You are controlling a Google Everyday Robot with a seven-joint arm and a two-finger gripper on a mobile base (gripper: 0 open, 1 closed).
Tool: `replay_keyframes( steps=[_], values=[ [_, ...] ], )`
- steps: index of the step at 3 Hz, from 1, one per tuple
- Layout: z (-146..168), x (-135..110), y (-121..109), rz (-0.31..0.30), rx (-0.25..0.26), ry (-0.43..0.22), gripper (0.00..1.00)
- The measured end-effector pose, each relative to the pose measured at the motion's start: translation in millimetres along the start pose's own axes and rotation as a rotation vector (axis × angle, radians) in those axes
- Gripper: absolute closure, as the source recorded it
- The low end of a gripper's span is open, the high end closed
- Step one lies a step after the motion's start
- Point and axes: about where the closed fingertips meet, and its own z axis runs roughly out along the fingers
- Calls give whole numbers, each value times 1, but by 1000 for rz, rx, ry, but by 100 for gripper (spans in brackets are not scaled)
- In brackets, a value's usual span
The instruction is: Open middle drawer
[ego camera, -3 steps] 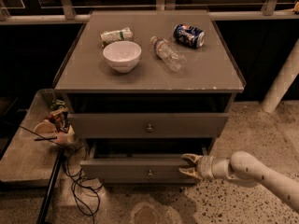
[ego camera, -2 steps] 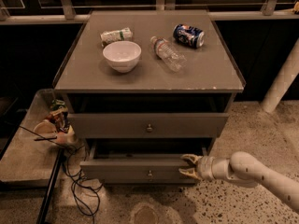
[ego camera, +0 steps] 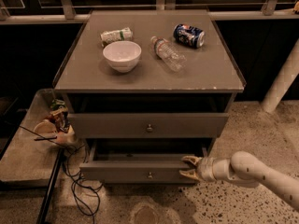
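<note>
**Operator:** Where is the hand sitting?

**Spotter:** You are looking at the gripper [ego camera: 183, 167] low on the right, at the right end of the middle drawer [ego camera: 117, 171]. Its two tan fingers [ego camera: 191, 160] are standing apart. One is lying over the panel's top edge and the other is in front of its face. I cannot tell whether they are pinching the panel. The smooth white arm [ego camera: 261, 174] is reaching in from the lower right corner.

**Operator:** And the drawer itself?

**Spotter:** It is showing as the lower of the two visible fronts: flat grey wood, low and wide, with a small round knob [ego camera: 149, 175] at its centre. It is standing out from the cabinet, with a shallow dark box showing behind the panel. The upper drawer front [ego camera: 107, 125] is sitting above it.

**Operator:** How is the room around it?

**Spotter:** Speckled floor [ego camera: 243, 129] is lying open ahead and to the right. A black cable [ego camera: 77, 192] is looping near the drawer's left corner, beside a low side table [ego camera: 23, 162]. On the cabinet top [ego camera: 210, 71] a white bowl [ego camera: 122, 55], a clear bottle [ego camera: 167, 53] and a blue can [ego camera: 189, 35] are resting, the last two on their sides.
</note>
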Motion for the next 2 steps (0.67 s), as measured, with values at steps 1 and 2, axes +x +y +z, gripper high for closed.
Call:
replay_keyframes(
  steps=[1, 2],
  values=[
    [-8, 2, 14, 10, 5, -4, 100],
    [-8, 2, 14, 10, 5, -4, 100]
  ],
)
